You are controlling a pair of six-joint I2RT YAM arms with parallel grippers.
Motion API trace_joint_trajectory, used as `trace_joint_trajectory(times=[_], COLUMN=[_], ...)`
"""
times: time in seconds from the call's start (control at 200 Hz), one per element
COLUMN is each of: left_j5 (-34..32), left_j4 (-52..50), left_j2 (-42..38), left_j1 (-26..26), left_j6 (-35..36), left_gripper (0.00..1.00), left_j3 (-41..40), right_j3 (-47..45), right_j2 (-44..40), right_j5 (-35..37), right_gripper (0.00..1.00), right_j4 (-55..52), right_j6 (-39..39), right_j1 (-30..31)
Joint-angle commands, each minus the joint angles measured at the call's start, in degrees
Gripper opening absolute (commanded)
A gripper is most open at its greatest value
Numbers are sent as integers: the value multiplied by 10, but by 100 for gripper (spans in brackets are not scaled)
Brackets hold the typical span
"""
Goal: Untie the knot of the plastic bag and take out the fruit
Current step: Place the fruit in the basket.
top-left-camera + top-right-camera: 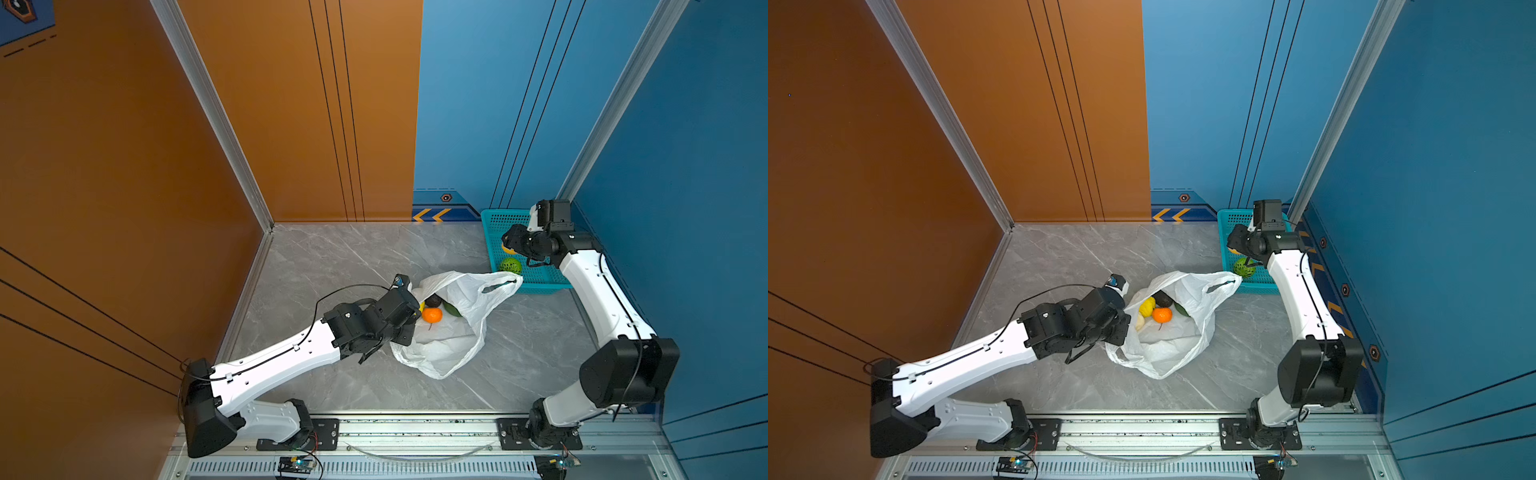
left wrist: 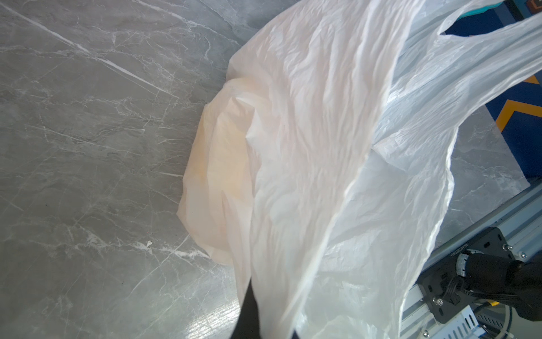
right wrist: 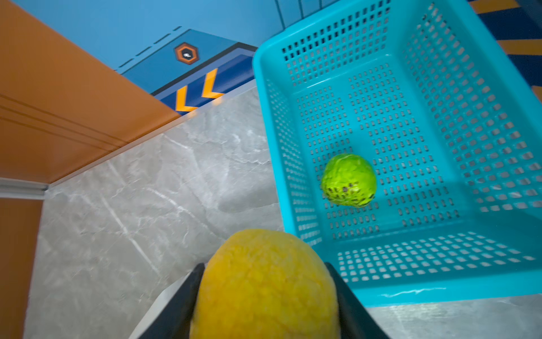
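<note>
Grey marble tabletop (image 1: 332, 257): right gripper (image 3: 264, 265) clamps the yellow fruit (image 3: 264, 299) at the teal basket (image 3: 410, 293) rim; clear it, lower, then release beside the green ball (image 3: 349, 180). Meanwhile the left gripper (image 2: 252, 311), pinched shut on the plastic bag (image 1: 457, 340), holds its mouth open.

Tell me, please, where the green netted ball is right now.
In both top views the green netted ball lies inside the teal basket at the far right corner of the table, just beyond the handle loop of the plastic bag.
</note>
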Motion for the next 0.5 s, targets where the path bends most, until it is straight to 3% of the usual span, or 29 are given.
trace_joint_trajectory(times=[0.0, 0.496], left_j5=[-18, -39], left_j4=[-33, -70], left_j2=[-9, -33], left_j1=[4, 6], left_j6=[7, 6], left_gripper=[0, 0], left_j3=[20, 24], right_j3=[4, 21], right_j2=[45, 206], right_j5=[-19, 37], right_gripper=[45, 46], right_j4=[38, 85], right_j6=[-13, -19], right_j1=[-44, -109])
